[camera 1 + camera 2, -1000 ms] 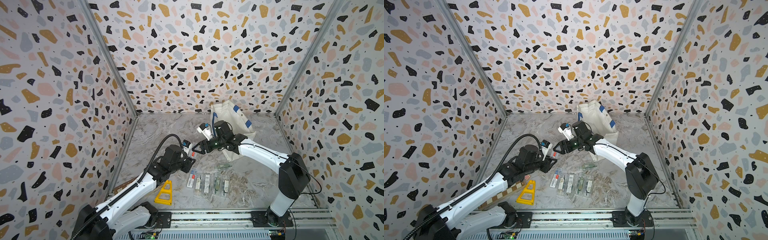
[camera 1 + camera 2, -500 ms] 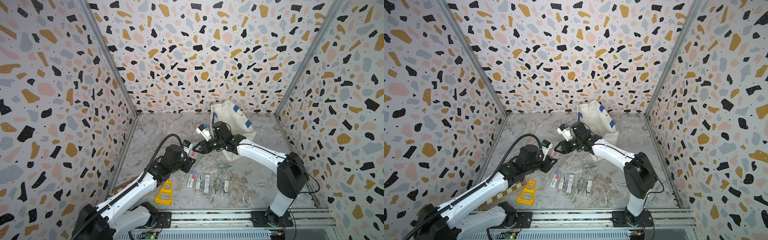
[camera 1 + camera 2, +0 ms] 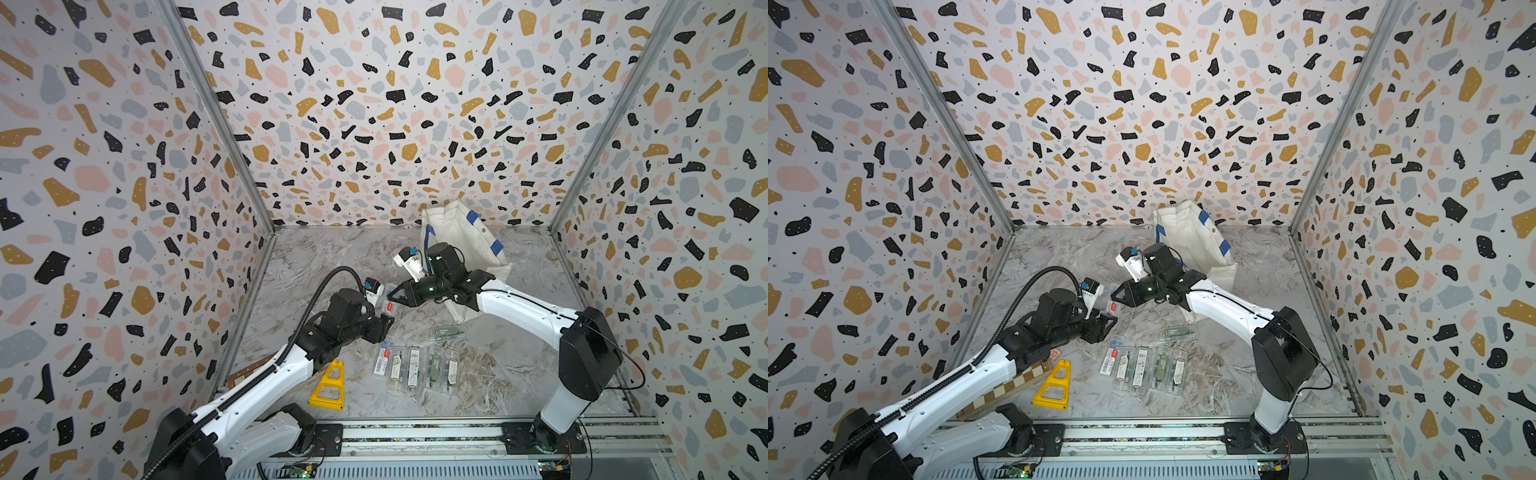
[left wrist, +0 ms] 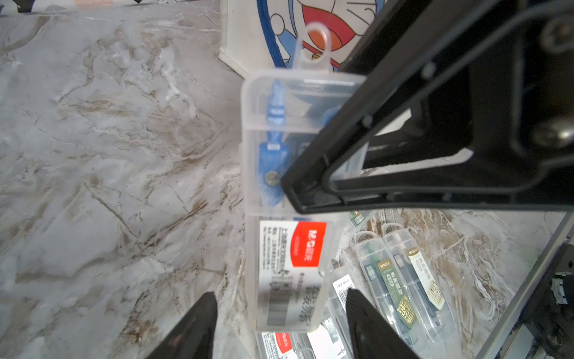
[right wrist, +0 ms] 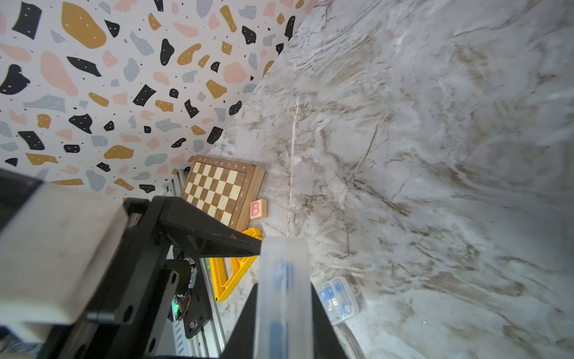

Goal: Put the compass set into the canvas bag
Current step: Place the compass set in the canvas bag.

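We see the clear plastic compass set case (image 4: pixel 289 248), with a blue compass inside and a red-and-white label, held in the air above the grey marble-patterned tabletop (image 3: pixel 332 257), between the two arms. The jaws of the right gripper (image 5: pixel 283 286) are closed tight on this case, near its middle. The jaws of the left gripper (image 4: pixel 279 298) stand partly open around the label end of the case. There is a small gap on each side, so they do not grip it.

The white boxy canvas bag (image 3: pixel 457 237) with blue strap handles stands at the back of the tabletop, behind the right arm. Its side with the blue-and-red cartoon print faces the case.

In both top views a row of similar clear cases (image 3: pixel 415 365) lies on the front part of the tabletop. A yellow plastic triangular frame (image 3: pixel 328 382) lies near the left arm. The right wrist view shows a wooden chessboard (image 5: pixel 217 189) by the wall, and just beside it a small wooden block (image 5: pixel 258 209) with a pink letter B.
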### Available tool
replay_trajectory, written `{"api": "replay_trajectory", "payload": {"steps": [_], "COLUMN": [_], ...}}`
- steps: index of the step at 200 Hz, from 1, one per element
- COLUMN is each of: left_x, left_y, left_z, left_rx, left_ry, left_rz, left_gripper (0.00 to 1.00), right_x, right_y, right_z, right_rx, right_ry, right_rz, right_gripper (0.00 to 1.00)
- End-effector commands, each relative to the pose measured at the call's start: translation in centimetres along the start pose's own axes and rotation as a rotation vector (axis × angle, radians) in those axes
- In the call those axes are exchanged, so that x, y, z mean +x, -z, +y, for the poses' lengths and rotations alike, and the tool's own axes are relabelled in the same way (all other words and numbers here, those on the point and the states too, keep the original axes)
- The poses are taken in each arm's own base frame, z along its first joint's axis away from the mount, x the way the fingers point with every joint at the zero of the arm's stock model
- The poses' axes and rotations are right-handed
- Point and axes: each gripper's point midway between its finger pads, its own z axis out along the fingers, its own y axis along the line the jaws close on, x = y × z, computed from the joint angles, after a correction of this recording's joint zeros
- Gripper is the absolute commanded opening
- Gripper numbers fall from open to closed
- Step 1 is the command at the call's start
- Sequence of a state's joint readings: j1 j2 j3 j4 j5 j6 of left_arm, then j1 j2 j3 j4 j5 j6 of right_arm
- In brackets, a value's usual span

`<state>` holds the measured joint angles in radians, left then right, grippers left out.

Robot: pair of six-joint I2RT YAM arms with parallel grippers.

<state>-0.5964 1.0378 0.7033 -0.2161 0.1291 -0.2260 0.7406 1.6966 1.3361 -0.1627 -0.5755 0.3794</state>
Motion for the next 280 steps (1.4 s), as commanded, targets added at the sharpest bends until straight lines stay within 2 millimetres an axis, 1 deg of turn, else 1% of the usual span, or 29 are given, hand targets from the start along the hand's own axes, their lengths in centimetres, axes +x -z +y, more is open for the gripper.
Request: {"api": "replay_trajectory", "payload": {"steps": [1, 25, 50, 77, 104, 136, 159, 169, 182, 199, 218, 250, 280], "left_x": [-1.5, -1.5, -1.6, -1.5, -1.1, -0.9, -0.8, -0.7, -0.6, -0.6, -0.7, -0.4, -0.2], "left_y": [0.4, 0.5, 0.6, 0.6, 0.2, -0.1, -0.2, -0.3, -0.4, -0.4, -0.4, -0.6, -0.8], "left_z": [-0.5, -0.7, -0.9, -0.9, -0.8, -0.7, -0.4, -0.3, -0.3, -0.3, -0.3, -0.2, 0.0], "left_rx": [0.022, 0.040, 0.053, 0.053, 0.054, 0.052, 0.034, 0.029, 0.029, 0.027, 0.024, 0.019, 0.012], "left_ry": [0.004, 0.007, 0.004, 0.008, 0.016, 0.020, 0.029, 0.030, 0.027, 0.023, 0.023, 0.030, 0.036], "left_rz": [-0.079, -0.090, -0.103, -0.115, -0.107, -0.087, -0.081, -0.076, -0.067, -0.061, -0.059, -0.027, -0.016], "left_gripper": [0.67, 0.67, 0.67, 0.68, 0.69, 0.69, 0.70, 0.70, 0.70, 0.70, 0.70, 0.71, 0.71], "right_x": [-2.8, -5.0, -7.8, -10.5, -12.3, -13.3, -13.9, -14.1, -14.3, -14.7, -15.0, -15.0, -14.5], "right_y": [3.5, 6.1, 9.8, 14.3, 19.3, 25.0, 27.8, 28.7, 29.5, 30.0, 29.8, 28.3, 26.6], "right_z": [1.3, 1.3, 1.0, -0.4, -2.9, -6.1, -8.7, -9.8, -11.0, -12.4, -13.7, -16.1, -18.3], "right_rx": [0.061, 0.126, 0.195, 0.331, 0.502, 0.611, 0.691, 0.720, 0.754, 0.810, 0.837, 0.845, 0.851], "right_ry": [0.077, 0.103, 0.135, 0.142, 0.122, 0.064, 0.032, 0.019, 0.007, 0.006, 0.004, -0.013, -0.042], "right_rz": [-0.114, -0.202, -0.314, -0.430, -0.504, -0.600, -0.615, -0.614, -0.606, -0.591, -0.565, -0.514, -0.459], "right_gripper": [0.00, 0.00, 0.00, 0.00, 0.00, 0.00, 0.00, 0.00, 0.00, 0.00, 0.00, 0.00, 0.00]}}
